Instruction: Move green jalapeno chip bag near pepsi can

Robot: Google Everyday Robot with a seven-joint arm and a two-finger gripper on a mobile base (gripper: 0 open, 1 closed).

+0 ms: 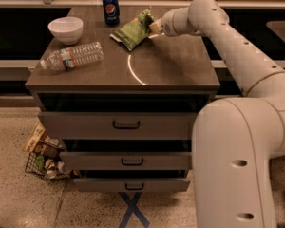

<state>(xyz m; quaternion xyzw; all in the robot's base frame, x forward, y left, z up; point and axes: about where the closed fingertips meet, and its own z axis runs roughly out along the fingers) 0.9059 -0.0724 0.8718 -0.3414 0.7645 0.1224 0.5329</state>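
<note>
Pincer (154, 26) on bag (132, 30) — near Pepsi can (111, 8)

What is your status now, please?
Gripper over rear of tabletop, shut on green jalapeno chip bag. Bag beside pepsi can, not touching. Nothing between them.
</note>
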